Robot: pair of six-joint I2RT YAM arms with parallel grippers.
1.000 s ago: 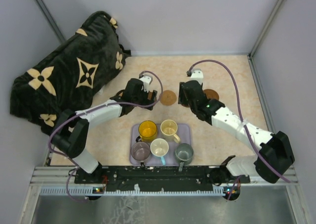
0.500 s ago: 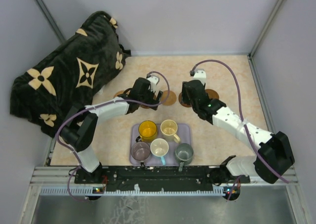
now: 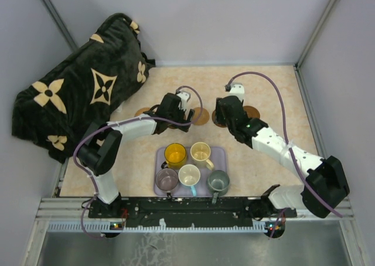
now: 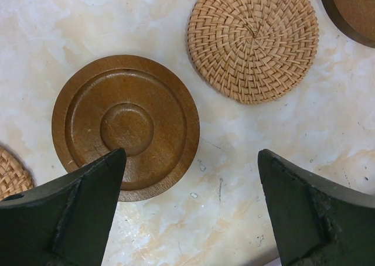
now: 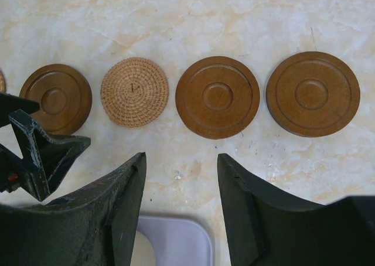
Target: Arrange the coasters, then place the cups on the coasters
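The table (image 3: pixel 275 90) is pale and marbled. A dark blanket (image 3: pixel 82 90) with cream flowers fills the upper left of the top view, partly off the table's edge.

The left gripper (image 4: pixel 191 154) hangs over the row of coasters just left of the top view's centre. Its fingers are spread as wide as they go and hold nothing. The right gripper (image 5: pixel 181 157) hangs just right of centre, its fingers about halfway apart, also empty.

A lavender tray (image 3: pixel 220 156) sits at lower centre, near the arm bases. All five cups stand on it. The yellow cup (image 3: pixel 175 154) and cream cup (image 3: pixel 201 153) are in the upper row. The mauve cup (image 3: pixel 167 178), white cup (image 3: pixel 189 176) and grey-green cup (image 3: pixel 218 181) are in the lower row.

The coasters lie flat in a row above the tray, apart from one another. In the right wrist view, from the left, they are a wooden disc (image 5: pixel 55 99), a woven disc (image 5: pixel 134 92) and two more wooden discs (image 5: pixel 217 97) (image 5: pixel 312 94). A second woven one (image 4: pixel 12 172) peeks in at the lower left of the left wrist view.
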